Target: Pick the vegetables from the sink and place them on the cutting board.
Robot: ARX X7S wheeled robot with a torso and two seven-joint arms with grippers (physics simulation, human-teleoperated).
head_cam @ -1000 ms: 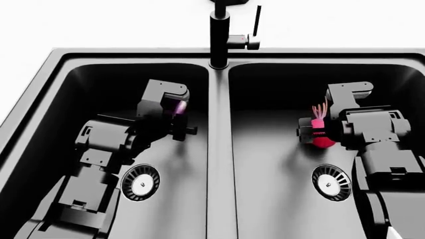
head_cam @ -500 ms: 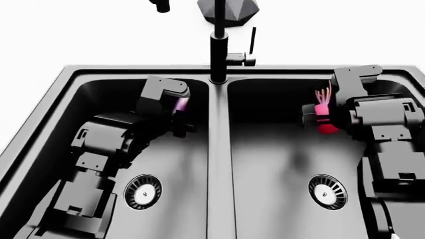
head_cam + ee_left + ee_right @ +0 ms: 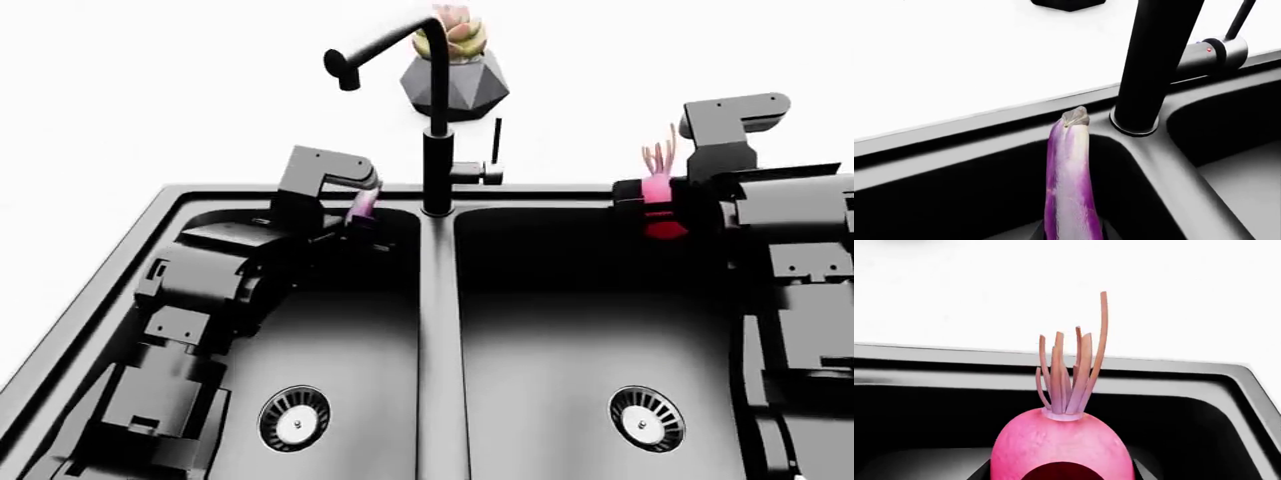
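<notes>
Left end effector (image 3: 358,212) gripping eggplant (image 3: 1069,185), right end effector (image 3: 657,210) gripping radish (image 3: 1062,442)

radish (image 3: 1062,445) stalks up | above sink (image 3: 1201,390) back rim | white counter (image 3: 1054,290) beyond

Two matte-black arms, the left arm (image 3: 187,320) and right arm (image 3: 794,290), are showing blocky, angular housings with recessed rectangular panels, small screw holes and stepped, boxy wrist segments.
</notes>
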